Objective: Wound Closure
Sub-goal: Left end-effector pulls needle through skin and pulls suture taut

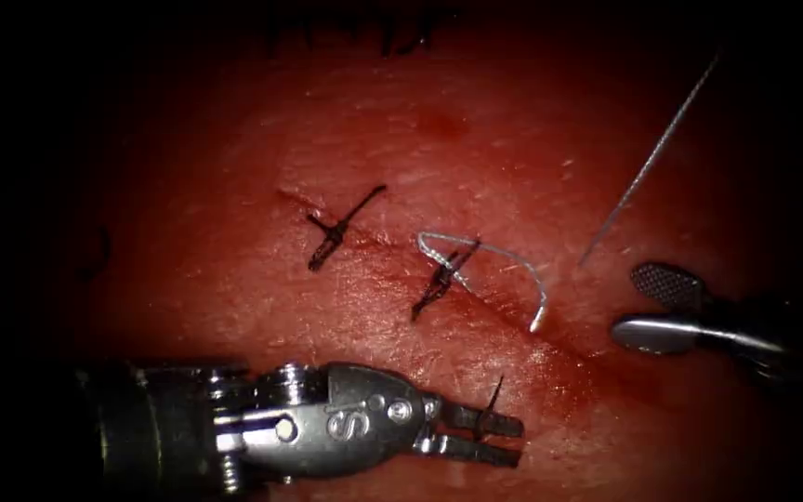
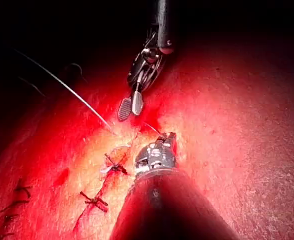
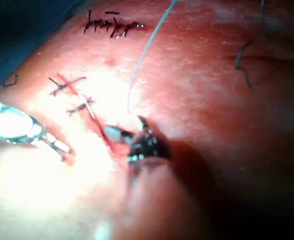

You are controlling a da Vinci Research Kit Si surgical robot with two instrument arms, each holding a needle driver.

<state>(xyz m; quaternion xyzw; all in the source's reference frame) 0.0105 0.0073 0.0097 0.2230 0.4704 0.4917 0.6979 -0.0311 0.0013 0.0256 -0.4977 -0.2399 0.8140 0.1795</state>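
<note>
Endoscope view: the tissue [image 1: 234, 279] carries an oblique cut [image 1: 504, 307] with two tied stitches [image 1: 336, 232] across its upper portion. A loop of pale thread lies loose on the surface over the second stitch, its end near the cut, held by neither tool. The left gripper [image 1: 483, 435], entering from the left, has its jaws slightly apart with the needle held across them. The right gripper [image 1: 657, 307], on the right of the cut, stands with jaws apart and empty. A pale thread [image 1: 648, 167] rises from the tissue just beside it. Left wrist view: the left gripper [image 2: 163, 145] sits close to the stitches [image 2: 94, 201], with the right gripper [image 2: 130, 106] open beyond it and the thread [image 2: 66, 87] taut beside it. Right wrist view: the right gripper [image 3: 131, 137] hovers at the cut near the stitches [image 3: 66, 85]. Judged stage: between stitches, with the lower cut not yet closed; the next move is to bring the held needle to the cut for the next stitch.
</note>
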